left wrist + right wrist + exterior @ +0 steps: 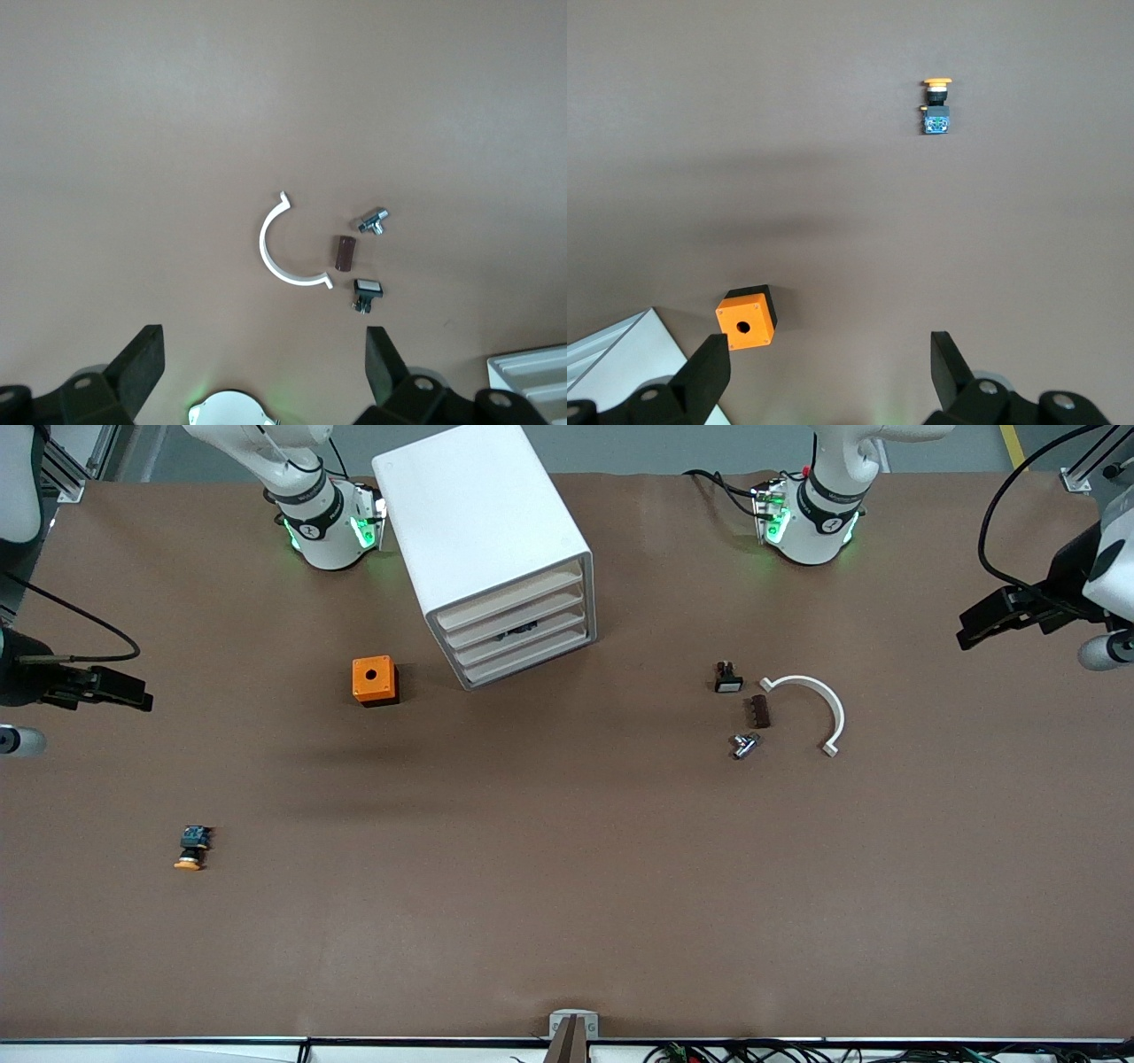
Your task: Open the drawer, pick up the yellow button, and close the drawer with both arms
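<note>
The white cabinet (483,522) stands near the arms' bases, and its top drawer (509,596) is shut like the three below it. A tiny button (192,848) with an orange cap and black-blue body lies on the bare table, toward the right arm's end and nearer the front camera; the right wrist view also shows this button (936,106). My right gripper (142,695) hangs open over the table edge at that end, holding nothing. My left gripper (970,631) hangs open over the table's edge at the left arm's end, also holding nothing. In the wrist views the left gripper (264,341) and right gripper (830,347) have wide gaps.
An orange cube (374,680) with a round hole sits beside the cabinet. Toward the left arm's end lie a black button with a white cap (727,677), a brown block (759,711), a metal fitting (744,744) and a white curved clip (819,704).
</note>
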### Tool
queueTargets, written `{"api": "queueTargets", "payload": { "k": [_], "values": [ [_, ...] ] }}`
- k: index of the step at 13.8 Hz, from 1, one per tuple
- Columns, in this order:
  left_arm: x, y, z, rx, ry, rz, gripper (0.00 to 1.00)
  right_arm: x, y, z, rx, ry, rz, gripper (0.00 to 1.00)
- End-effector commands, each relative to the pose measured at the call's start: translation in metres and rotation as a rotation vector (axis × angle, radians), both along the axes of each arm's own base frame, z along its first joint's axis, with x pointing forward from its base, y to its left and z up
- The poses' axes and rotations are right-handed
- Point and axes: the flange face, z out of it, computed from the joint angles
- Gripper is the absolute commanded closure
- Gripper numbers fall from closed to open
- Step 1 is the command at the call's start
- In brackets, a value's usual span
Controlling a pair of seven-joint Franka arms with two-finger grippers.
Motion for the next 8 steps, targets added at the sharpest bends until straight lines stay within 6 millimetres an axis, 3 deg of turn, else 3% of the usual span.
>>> {"api": "queueTargets", "payload": {
  "k": [1,3,5,8],
  "values": [
    [-0.015,-0.003,-0.004,0.026,-0.001,-0.036,0.00,-0.018,-0.003,0.025,0.022,-0.029,-0.023,0.00],
    [-0.023,-0.003,-0.010,0.027,-0.022,-0.048,0.00,-0.031,0.005,0.044,0.020,-0.054,-0.006,0.00],
    [-0.033,0.007,-0.012,0.025,-0.048,-0.093,0.00,-0.039,0.015,0.048,0.018,-0.057,0.011,0.00],
    [-0.036,0.006,-0.008,0.025,-0.042,-0.099,0.00,-0.051,0.033,0.051,0.021,-0.067,0.043,0.00]
  ]
}}
